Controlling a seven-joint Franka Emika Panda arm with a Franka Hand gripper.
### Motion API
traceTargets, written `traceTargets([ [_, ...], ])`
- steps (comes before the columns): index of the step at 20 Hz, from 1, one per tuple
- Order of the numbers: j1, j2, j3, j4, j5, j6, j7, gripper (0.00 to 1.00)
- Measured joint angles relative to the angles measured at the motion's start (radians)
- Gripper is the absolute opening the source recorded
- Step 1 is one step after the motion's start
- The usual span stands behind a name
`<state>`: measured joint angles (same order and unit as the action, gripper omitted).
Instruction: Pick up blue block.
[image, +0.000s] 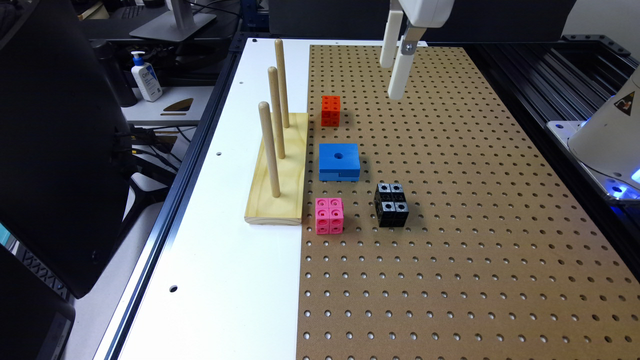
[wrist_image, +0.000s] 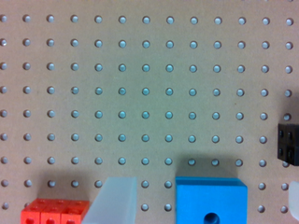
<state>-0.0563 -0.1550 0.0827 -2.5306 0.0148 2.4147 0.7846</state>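
Pincer (image: 391, 80): up in the air over the brown board, w/ nothing in it. Released, wide apart. In the wrist view one pale finger (wrist_image: 117, 200) shows, and the edge of the other is far across from it.

Blue block (image: 339, 160): flat on the board, lower than the pincer, not touching it. In the ext. view it is a bit to the ext. view's left of the pincer and closer to the camera. Round hole on top, notch on the side facing the camera. In the wrist view the blue block (wrist_image: 210, 200) sits in the gap btwn the two fingers, nearer the finger you can see well.

Orange cube (image: 330, 110): the toy nearest the pincer, to the ext. view's left of it, just past the blue block. Apart from both.

Black cube (image: 391, 204): on the board, well below the pincer and closer to the camera than the blue block. Apart from it.

Pink cube (image: 329, 215): farthest toy from the pincer, just in front of the blue block, beside the wood base.

Wood base (image: 280, 175): 3 tall pegs standing up, on the white table (image: 215, 250), past the blue block from the pincer.

Brown board (image: 475, 225): full of small holes, under the pincer and all 4 toys.
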Motion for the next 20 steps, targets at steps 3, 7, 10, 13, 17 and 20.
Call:
traceTargets([
  [3, 0.0, 0.008, 0.0, 0.009, 0.0, 0.0, 0.0, 1.0],
  [7, 0.0, 0.011, 0.001, 0.017, 0.0, 0.0, 0.0, 1.0],
  [10, 0.0, 0.024, 0.002, 0.033, 0.0, 0.0, 0.001, 1.0],
  [13, 0.0, 0.051, 0.003, 0.06, 0.0, 0.0, 0.001, 1.0],
  [17, 0.0, 0.111, 0.005, 0.095, 0.0, 0.01, 0.002, 1.0],
  [20, 0.0, 0.163, 0.005, 0.101, 0.0, 0.052, 0.003, 1.0],
])
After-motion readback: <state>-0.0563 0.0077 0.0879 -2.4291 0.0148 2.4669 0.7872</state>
